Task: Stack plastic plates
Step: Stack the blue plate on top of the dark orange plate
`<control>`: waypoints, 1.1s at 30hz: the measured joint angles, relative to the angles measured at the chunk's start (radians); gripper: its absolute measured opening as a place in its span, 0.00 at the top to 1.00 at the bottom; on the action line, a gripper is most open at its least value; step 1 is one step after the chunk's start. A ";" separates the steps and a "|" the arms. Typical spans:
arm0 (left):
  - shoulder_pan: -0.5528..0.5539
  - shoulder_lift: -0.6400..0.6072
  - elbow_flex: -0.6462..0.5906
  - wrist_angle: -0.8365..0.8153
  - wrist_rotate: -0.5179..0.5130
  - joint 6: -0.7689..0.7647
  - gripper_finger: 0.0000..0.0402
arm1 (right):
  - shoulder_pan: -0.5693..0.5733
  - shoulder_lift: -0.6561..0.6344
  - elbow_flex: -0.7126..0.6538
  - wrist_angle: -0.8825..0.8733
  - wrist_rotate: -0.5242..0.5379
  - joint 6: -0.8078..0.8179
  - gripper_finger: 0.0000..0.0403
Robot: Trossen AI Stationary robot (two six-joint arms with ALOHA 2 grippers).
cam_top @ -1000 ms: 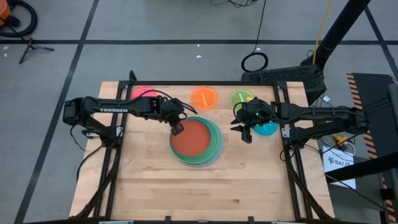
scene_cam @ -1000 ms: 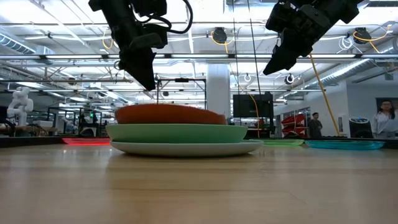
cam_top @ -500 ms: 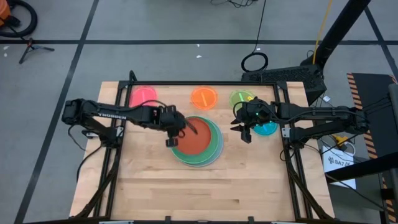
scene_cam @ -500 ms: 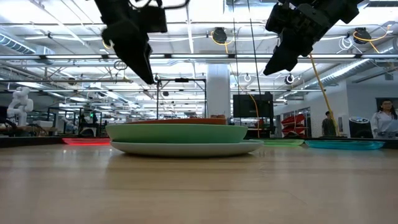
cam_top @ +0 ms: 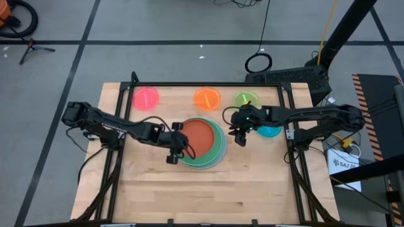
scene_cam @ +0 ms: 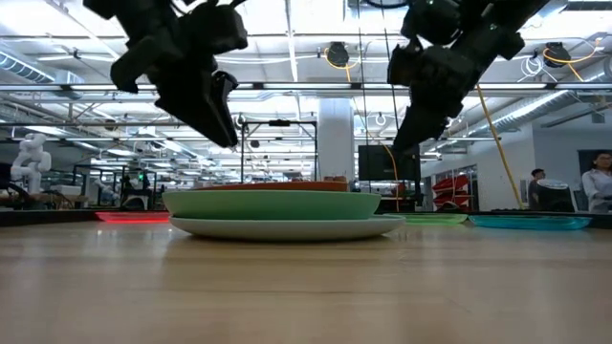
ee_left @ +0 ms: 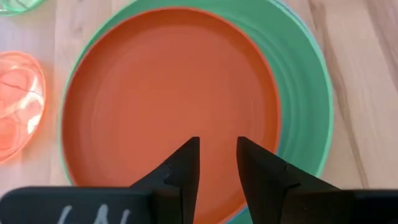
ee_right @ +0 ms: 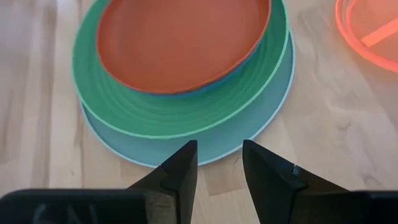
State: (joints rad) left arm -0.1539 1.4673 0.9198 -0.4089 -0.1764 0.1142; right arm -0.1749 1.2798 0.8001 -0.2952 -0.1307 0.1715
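A stack of plastic plates sits near the middle of the wooden counter (cam_top: 252, 189): a red-orange plate (cam_top: 197, 138) nested inside a large green plate (cam_top: 219, 146), which in turn rests on a large light blue plate (ee_right: 236, 144) whose rim shows along one side. A thin blue edge peeks out just under the red-orange plate in the right wrist view, though what it belongs to cannot be told. The left gripper (cam_top: 174, 143) hangs above the stack's left edge, its fingers (ee_left: 186, 163) parted by a narrow gap and holding nothing, with the red-orange plate directly beyond them. The right gripper (cam_top: 240, 129) hovers just off the stack's right side, clear of it, fingers (ee_right: 183, 163) likewise a narrow gap apart and empty, the light blue rim lying just past their tips. Along the counter's far edge three small plates lie singly and well apart from the stack: a pink plate (cam_top: 146, 98) at left, an orange plate (cam_top: 207, 98) in the middle, and a lime plate (cam_top: 244, 99) to its right; a teal plate (cam_top: 273, 130) lies nearer, partly hidden under the right arm.
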 joint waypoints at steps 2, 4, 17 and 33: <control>0.000 0.000 -0.027 0.023 0.000 -0.012 0.72 | 0.000 0.021 0.000 0.016 0.000 0.000 0.70; 0.001 0.000 -0.052 0.037 0.000 -0.021 0.72 | 0.000 0.034 0.000 0.033 0.000 0.001 0.70; -0.016 -0.015 -0.134 0.267 -0.009 0.115 0.72 | 0.000 0.043 0.000 0.067 0.000 0.176 0.70; 0.075 -0.372 -0.133 0.351 -0.153 0.347 0.72 | 0.023 0.043 0.000 -0.182 0.023 0.515 0.70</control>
State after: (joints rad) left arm -0.0786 1.0952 0.7872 -0.0575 -0.3296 0.4612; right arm -0.1520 1.3228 0.8005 -0.4776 -0.1078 0.6862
